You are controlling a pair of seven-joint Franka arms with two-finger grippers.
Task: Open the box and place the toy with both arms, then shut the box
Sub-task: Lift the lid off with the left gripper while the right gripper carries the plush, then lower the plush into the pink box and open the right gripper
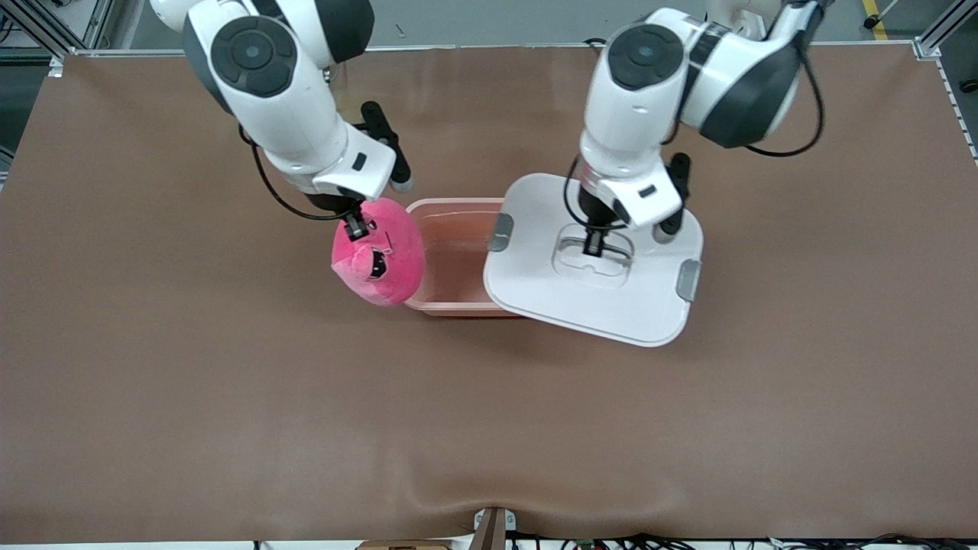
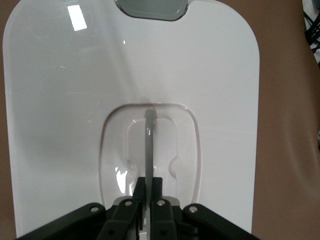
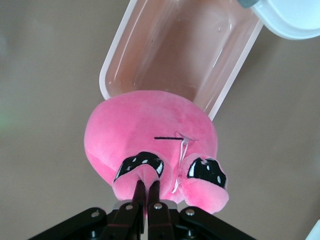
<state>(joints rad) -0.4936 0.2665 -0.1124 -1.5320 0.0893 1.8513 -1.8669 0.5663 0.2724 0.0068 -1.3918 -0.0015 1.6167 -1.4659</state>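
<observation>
The box's pink tub (image 1: 455,256) stands open in the middle of the table, with nothing in it. My left gripper (image 1: 594,244) is shut on the handle (image 2: 149,145) of the white lid (image 1: 550,290) and holds the lid tilted in the air, over the tub's edge toward the left arm's end. My right gripper (image 1: 354,227) is shut on a fold of the hot-pink toy (image 1: 380,252) and holds it in the air over the tub's rim at the right arm's end. The right wrist view shows the toy (image 3: 150,145) just short of the open tub (image 3: 185,55).
The brown table cover (image 1: 229,397) spreads wide on all sides of the tub. The lid's grey clips (image 1: 688,279) stick out at its two short ends. Cables hang at the table's near edge.
</observation>
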